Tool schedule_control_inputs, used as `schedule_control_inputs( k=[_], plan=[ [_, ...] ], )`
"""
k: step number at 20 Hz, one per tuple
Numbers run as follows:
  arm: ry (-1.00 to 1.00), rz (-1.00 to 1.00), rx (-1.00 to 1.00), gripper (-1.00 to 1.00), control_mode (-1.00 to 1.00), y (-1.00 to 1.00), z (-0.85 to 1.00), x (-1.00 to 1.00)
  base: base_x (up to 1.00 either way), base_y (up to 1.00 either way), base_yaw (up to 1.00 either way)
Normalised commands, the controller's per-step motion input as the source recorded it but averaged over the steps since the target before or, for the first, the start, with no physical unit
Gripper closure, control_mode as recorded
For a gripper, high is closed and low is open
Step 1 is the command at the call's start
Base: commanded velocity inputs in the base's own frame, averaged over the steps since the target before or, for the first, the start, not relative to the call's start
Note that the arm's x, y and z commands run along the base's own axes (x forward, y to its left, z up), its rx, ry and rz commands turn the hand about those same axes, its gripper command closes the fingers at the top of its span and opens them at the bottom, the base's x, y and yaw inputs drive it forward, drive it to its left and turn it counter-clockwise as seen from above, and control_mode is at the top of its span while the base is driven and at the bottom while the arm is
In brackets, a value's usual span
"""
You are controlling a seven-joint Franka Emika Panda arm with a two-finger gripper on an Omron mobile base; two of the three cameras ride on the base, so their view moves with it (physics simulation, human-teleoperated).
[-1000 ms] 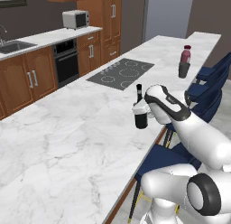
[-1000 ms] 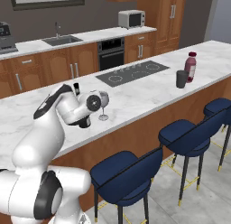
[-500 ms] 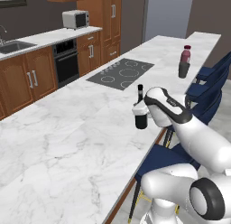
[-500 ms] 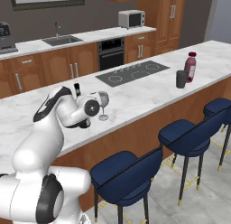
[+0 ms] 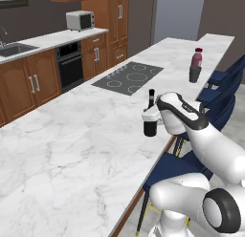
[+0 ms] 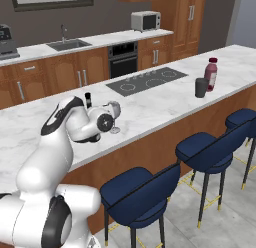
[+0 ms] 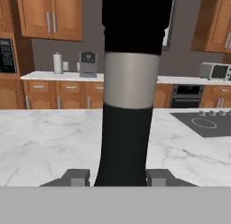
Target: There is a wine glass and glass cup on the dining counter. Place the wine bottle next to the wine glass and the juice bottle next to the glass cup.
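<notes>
Wine bottle [image 5: 150, 121]: small, black, slim neck, pale label band; upright on the dining counter [image 5: 72, 135], near the edge that faces the stools, between the two fingers of the gripper [image 5: 154, 122]. In the hand view the wine bottle [image 7: 128, 92] stands close and dead centre, a finger [image 7: 74, 177] pressed to each side of its upper body. Gripper closed on the bottle.

Wine glass [image 6: 114, 114]: pale, see-through, rounded bowl; upright on the counter just beside the gripper and the bottle, partly hidden behind the robot's wrist in the right base view.

Juice bottle [image 5: 196, 60]: plump, magenta liquid, dark red cap; upright at the far end of the counter, well apart from the wine bottle.

Glass cup [image 5: 193, 74]: dark smoky tumbler; just beside the juice bottle, on its near side.

Cooktop [image 5: 128, 77]: grey, inset in the counter, between the two pairs.

Stools [image 6: 212, 149]: dark blue seats, along the counter's near side.

Background: microwave [image 5: 80, 20] on the back worktop, sink [image 5: 14, 48] to its left, oven [image 5: 71, 65] beneath
</notes>
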Motion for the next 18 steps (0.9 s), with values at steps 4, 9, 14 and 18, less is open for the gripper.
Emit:
schedule_control_inputs(
  k=[4, 9, 14, 18],
  plan=[
    [0.0, -0.01, 0.01, -1.0, -1.0, 0.08, -0.39, -0.1, 0.0, 0.0, 0.0],
    [0.0, -0.02, 0.02, -1.0, -1.0, 0.06, -0.31, -0.09, 0.0, 0.0, 0.0],
    [0.0, -0.05, 0.07, -1.0, -1.0, 0.0, -0.14, -0.07, 0.0, 0.0, 0.0],
    [0.0, -0.06, 0.12, -1.0, -1.0, -0.03, 0.0, -0.06, 0.0, 0.0, 0.0]
  ],
)
